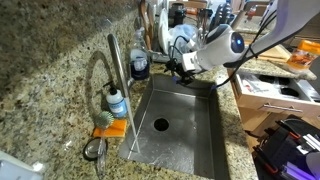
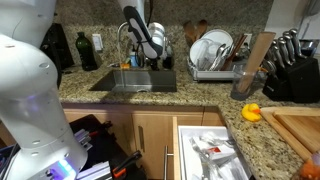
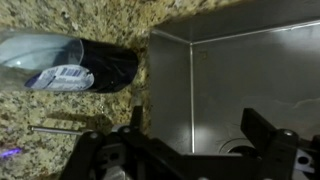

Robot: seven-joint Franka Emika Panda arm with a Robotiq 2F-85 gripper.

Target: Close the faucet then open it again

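The faucet [image 1: 120,95] is a long slim grey metal tube with an arched neck, rising from the granite counter at the back of the sink and reaching out over it. It also shows in an exterior view [image 2: 122,38], behind the arm. My gripper [image 1: 184,68] hangs over the far back corner of the sink, apart from the faucet, and it also shows in an exterior view [image 2: 157,62]. In the wrist view the gripper [image 3: 198,140] is open and empty above the sink's corner. The faucet's thin metal handle shows there, at the lower left.
A steel sink [image 1: 190,130] is set in the granite counter. A clear soap bottle with a black pump top [image 1: 117,101] and an orange sponge [image 1: 110,128] stand by the faucet. A dark bottle [image 3: 85,65] stands by the sink's corner. A dish rack [image 2: 215,55], a knife block [image 2: 290,70] and an open drawer [image 2: 210,150] are nearby.
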